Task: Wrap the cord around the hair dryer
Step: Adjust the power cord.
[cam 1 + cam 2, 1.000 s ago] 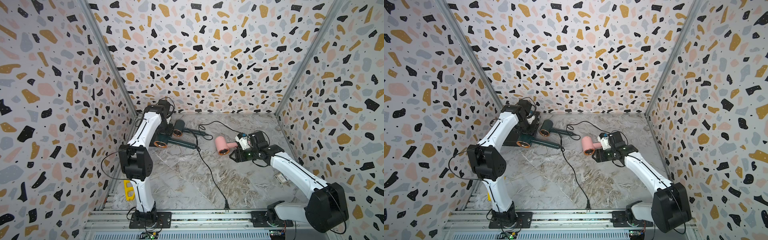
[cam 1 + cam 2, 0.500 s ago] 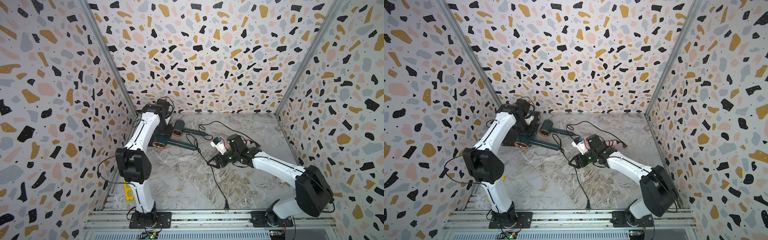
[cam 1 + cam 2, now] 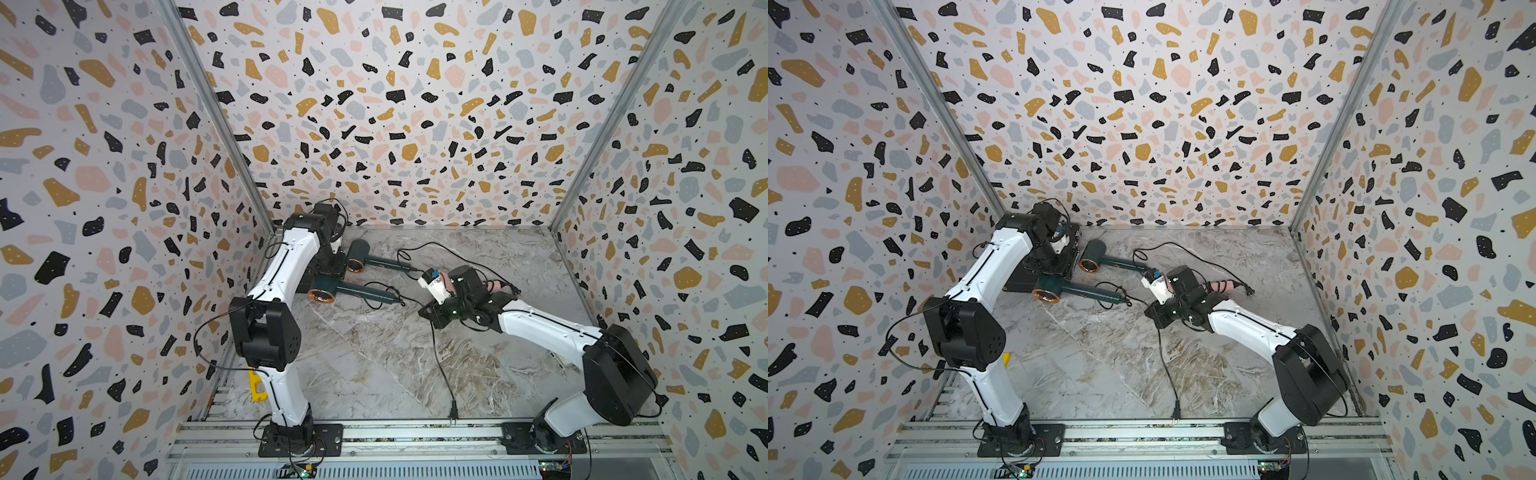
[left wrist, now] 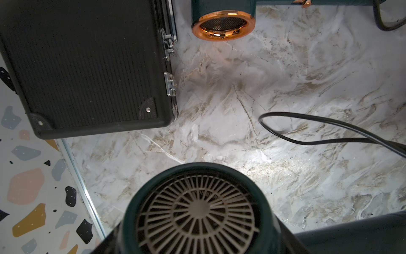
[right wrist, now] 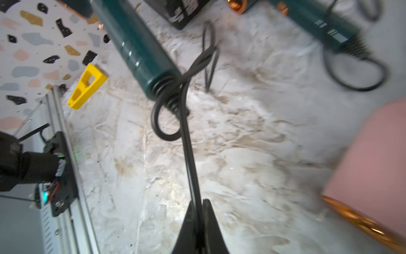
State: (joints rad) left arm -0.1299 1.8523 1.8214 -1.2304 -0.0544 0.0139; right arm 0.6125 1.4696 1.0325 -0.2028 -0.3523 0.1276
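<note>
Marble worktop (image 3: 374,365) fills both top views, shut in by speckled walls (image 3: 395,124) at its left, far and right edges, with a metal rail (image 3: 415,434) along the near edge. Its near half lies open except for the black cord (image 3: 440,365), which runs from the right end effector (image 3: 430,311) at mid-worktop to a plug (image 3: 454,412) by the near edge. The far left corner is crowded: a black case (image 3: 328,272), the rear green hair dryer (image 3: 356,254) and the front green hair dryer (image 3: 353,291) lie close together under the left arm, which hides the left end effector. A pink hair dryer (image 3: 494,286) is mostly covered by the right arm, and a yellow block (image 3: 256,384) sits by the left edge. In the left wrist view the front green hair dryer looms large and hides the fingers. The left end effector is closed, seemingly on the front green hair dryer's body, though the grip itself cannot be seen. The case lies tight against the wall, with the rear green hair dryer just beside it. The right wrist view is blurred: the right end effector's fingers (image 5: 211,233) pinch tight on the cord, which leads to the end of the front green hair dryer's handle and loops there. The pink hair dryer is close alongside and cut off by the frame.
</note>
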